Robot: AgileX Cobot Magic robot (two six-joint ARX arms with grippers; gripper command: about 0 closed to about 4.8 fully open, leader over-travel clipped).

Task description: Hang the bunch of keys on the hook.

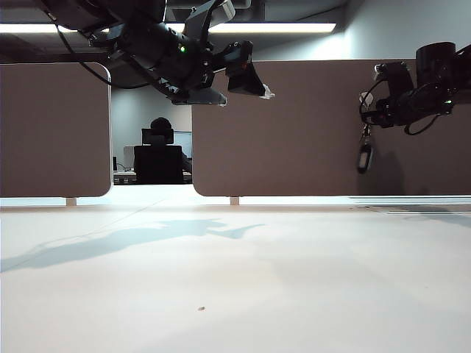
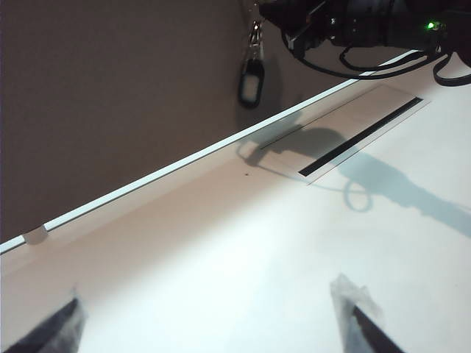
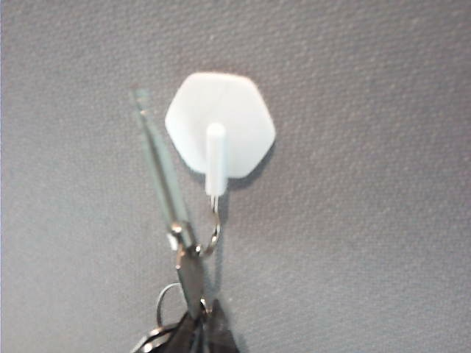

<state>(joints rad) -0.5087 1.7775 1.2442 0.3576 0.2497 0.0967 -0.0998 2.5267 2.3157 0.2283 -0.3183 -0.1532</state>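
The hook [image 3: 221,121] is a small white hexagon on the grey-brown partition, with a white peg and a thin metal prong below. My right gripper [image 3: 202,331] is shut on the bunch of keys [image 3: 193,254] just under it. A silver ring of the bunch touches the prong's tip, and one thin, pale, glassy strip stands up beside the hook. In the exterior view the right gripper [image 1: 366,110] is high against the partition at the right, with the black key fob [image 1: 363,156] dangling beneath it. The fob [image 2: 251,82] also shows in the left wrist view. My left gripper [image 2: 210,323] hangs open and empty above the table, top centre [image 1: 246,77].
Brown partition panels [image 1: 294,132] stand along the back of the white table [image 1: 235,279], with a gap where a seated person [image 1: 159,151] shows. A dark cable slot [image 2: 360,140] lies in the table near the partition, below the right arm [image 2: 353,18].
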